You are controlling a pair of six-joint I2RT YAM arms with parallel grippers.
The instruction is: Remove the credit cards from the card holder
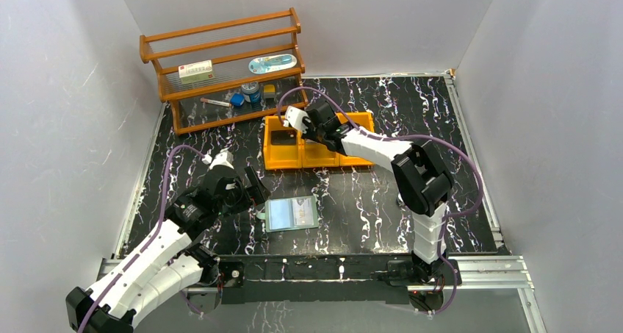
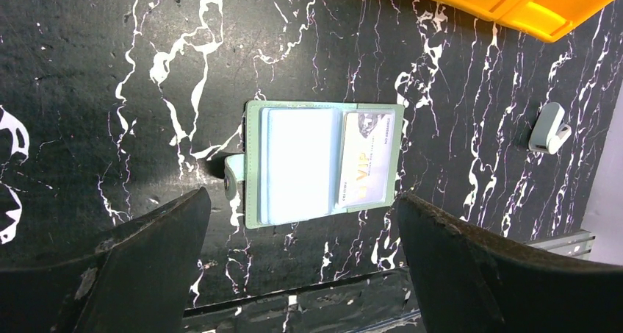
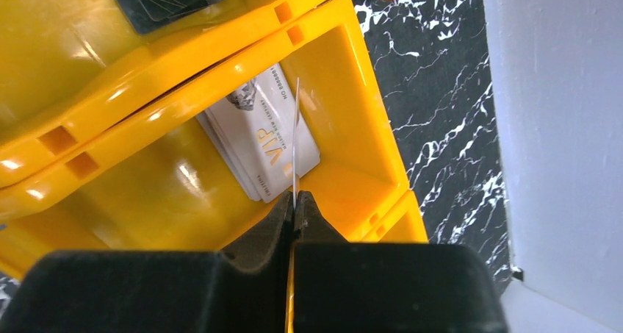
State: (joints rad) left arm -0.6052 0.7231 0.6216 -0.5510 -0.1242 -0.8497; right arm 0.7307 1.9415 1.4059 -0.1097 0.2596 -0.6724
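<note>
Teal card holder (image 2: 297, 164) open, card (image 2: 365, 159) inside

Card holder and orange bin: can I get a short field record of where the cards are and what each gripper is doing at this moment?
card holder: lies open and flat on the table
in holder: one VIP card in the right-hand pocket; the other pocket looks blank
orange bin: stacked cards lie in one compartment
right gripper: shut on a thin card, seen edge-on above that compartment
left gripper: open wide, holding nothing, with the holder in view between its fingers
task state: not finished
</note>
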